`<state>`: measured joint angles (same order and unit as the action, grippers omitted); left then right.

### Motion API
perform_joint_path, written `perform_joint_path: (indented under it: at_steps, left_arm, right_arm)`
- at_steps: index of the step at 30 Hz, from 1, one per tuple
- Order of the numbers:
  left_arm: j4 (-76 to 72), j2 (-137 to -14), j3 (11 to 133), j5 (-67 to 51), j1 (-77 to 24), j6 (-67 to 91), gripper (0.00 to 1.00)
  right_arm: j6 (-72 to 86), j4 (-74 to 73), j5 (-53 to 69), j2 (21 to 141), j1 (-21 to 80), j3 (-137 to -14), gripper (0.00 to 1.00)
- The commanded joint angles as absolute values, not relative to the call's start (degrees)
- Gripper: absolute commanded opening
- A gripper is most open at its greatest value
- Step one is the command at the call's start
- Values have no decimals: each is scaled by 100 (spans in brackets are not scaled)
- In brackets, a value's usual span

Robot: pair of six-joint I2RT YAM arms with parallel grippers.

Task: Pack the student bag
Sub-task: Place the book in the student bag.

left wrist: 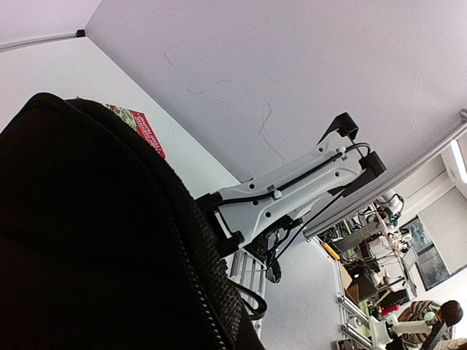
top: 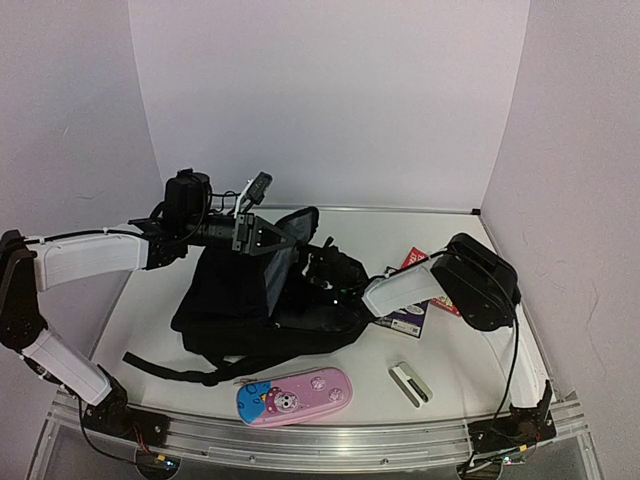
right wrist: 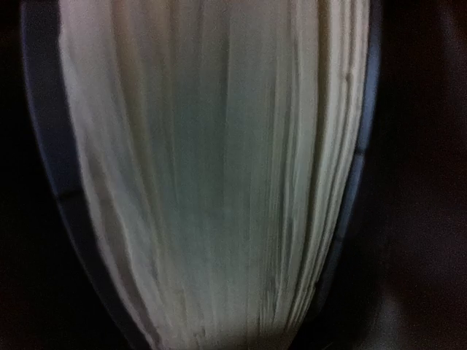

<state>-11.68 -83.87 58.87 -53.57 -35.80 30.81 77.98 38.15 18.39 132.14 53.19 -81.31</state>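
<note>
The student bag [top: 250,305], a big black backpack, lies mid-table with its straps trailing toward the front. My left gripper [top: 275,238] is shut on the bag's top flap and holds it raised, showing the grey lining. In the left wrist view the bag's black fabric and zipper [left wrist: 95,240] hide the fingers. My right gripper [top: 324,274] is sunk into the bag's opening, its fingertips hidden. The right wrist view is filled by the pale page edges of a blue-covered book [right wrist: 219,182], held between the jaws in the dark of the bag.
A pink-and-blue pencil case [top: 293,397] lies at the front edge. A small white object [top: 411,383] sits to its right. A red booklet [top: 415,260] and a dark-covered book [top: 408,320] lie under the right arm. White walls close in the table.
</note>
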Motion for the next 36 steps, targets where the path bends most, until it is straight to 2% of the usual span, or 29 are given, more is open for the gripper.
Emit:
perform_joint_path:
  at_steps: [1, 5, 9, 12, 16, 22, 28, 33, 36]
  left_arm:
    - [-1982, -8341, 6191, -5651, -3648, 3264, 0]
    - [-1898, -8101, 5911, -5298, -3647, 3147, 0]
    - [-1540, -7808, 5666, -4727, -3643, 3046, 0]
    - [-1044, -7541, 5417, -3856, -3611, 2993, 0]
    - [-833, -7182, 4856, -3172, -3231, 3341, 0]
    - [-594, -6647, 4091, -2580, -2661, 3910, 0]
    - [-150, -6298, 3579, -1806, -2510, 4384, 0]
    - [392, -6016, 3181, -1107, -2408, 4977, 0]
    - [430, -5936, 2908, -1085, -2318, 5221, 1]
  right_arm:
    - [7097, 3988, 2102, 13433, 5365, -8998, 0]
    - [6949, 3731, 2144, 13535, 5361, -9022, 1]
    - [6793, 3691, 2092, 13430, 5359, -8803, 22]
    - [6503, 3604, 1954, 13143, 5360, -8590, 36]
    - [5969, 3147, 1657, 12558, 5358, -8242, 58]
    - [5464, 2500, 1462, 11421, 5358, -7441, 78]
    - [5110, 1465, 1078, 10233, 5361, -6756, 87]
    - [4352, -368, -208, 9428, 5142, -6613, 95]
    - [4133, -1211, -735, 9144, 4616, -6467, 98]
